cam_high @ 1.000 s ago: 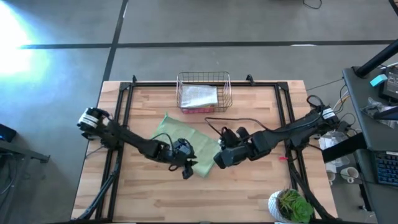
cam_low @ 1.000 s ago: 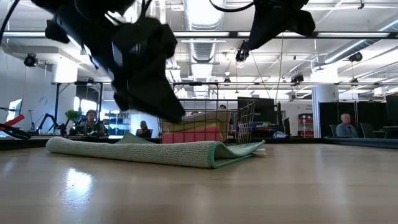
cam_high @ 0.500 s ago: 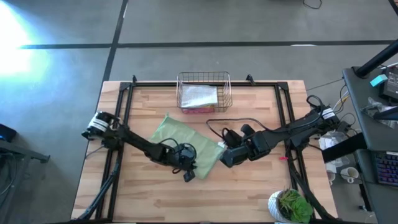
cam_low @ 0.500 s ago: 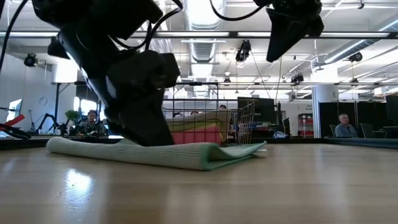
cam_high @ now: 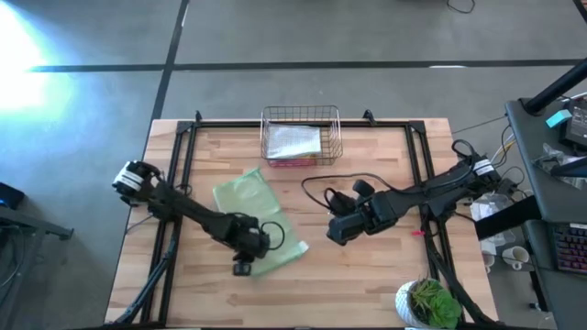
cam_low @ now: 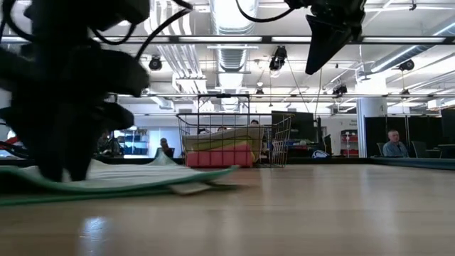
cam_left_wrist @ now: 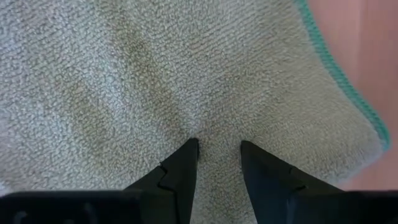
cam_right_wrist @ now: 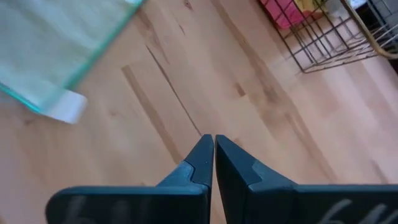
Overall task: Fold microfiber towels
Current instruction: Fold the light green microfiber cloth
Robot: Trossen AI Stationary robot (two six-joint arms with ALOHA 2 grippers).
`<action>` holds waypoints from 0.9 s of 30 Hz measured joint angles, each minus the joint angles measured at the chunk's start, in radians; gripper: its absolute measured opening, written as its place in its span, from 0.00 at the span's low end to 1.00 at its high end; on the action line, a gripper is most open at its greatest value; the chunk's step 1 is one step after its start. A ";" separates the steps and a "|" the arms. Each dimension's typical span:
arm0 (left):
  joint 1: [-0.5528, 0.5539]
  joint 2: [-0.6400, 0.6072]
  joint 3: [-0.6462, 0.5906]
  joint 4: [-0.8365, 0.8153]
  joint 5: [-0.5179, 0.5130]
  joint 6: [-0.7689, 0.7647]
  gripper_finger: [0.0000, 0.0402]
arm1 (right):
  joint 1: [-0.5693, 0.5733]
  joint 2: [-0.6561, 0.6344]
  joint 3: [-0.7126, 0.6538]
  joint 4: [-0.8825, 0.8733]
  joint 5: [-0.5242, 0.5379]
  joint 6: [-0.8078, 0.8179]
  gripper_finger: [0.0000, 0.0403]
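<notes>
Pale wooden boards made up the table (cam_high: 367, 275), with a copper wire basket (cam_high: 301, 136) standing at the middle of its far edge and holding folded cloths, a pale one on top in the overhead view, pink and yellow ones showing through the wires from table height. On the left half lay the pale sage green towel (cam_high: 248, 206), folded into a long strip; its long axis ran diagonally, from a far end pointing toward the basket's left corner down to a near end pointing toward the table's front and middle. It lay flat, with a darker green hem along one long side and a small white tag at a corner (cam_right_wrist: 67, 107). The left gripper (cam_left_wrist: 219, 146) pressed down on the near end of that towel, its fingers (cam_left_wrist: 186, 163) part-way apart with a ridge of cloth between them; whether they truly pinched that ridge or merely rested on it I could not tell. The right gripper (cam_right_wrist: 214, 144) hung above bare wood right of the towel, well clear of it, its two fingers closed tight together and holding nothing.
</notes>
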 joint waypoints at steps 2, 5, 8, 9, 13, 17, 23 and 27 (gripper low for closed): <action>-0.013 0.000 0.000 -0.080 0.002 0.062 0.28 | -0.001 0.000 -0.001 0.001 0.000 -0.021 0.02; -0.023 0.000 0.000 -0.164 0.003 0.131 0.28 | -0.008 0.000 -0.007 0.000 0.000 -0.051 0.02; -0.031 0.000 0.005 -0.237 0.006 0.207 0.28 | -0.014 0.000 -0.014 0.000 0.000 -0.077 0.02; -0.032 0.001 0.012 -0.279 0.009 0.224 0.28 | -0.016 0.000 -0.017 0.001 0.000 -0.082 0.02; -0.032 -0.003 0.092 -0.447 0.007 0.197 0.28 | -0.017 0.000 -0.025 0.004 -0.001 -0.113 0.02; -0.040 -0.017 0.186 -0.570 -0.018 0.109 0.28 | -0.018 0.000 -0.025 0.017 -0.001 -0.162 0.02; -0.091 -0.091 0.284 -0.592 -0.056 -0.023 0.28 | -0.025 0.000 -0.018 0.061 -0.002 -0.218 0.02; -0.159 -0.156 0.300 -0.608 -0.113 -0.146 0.28 | -0.025 0.000 -0.018 0.130 -0.009 -0.263 0.02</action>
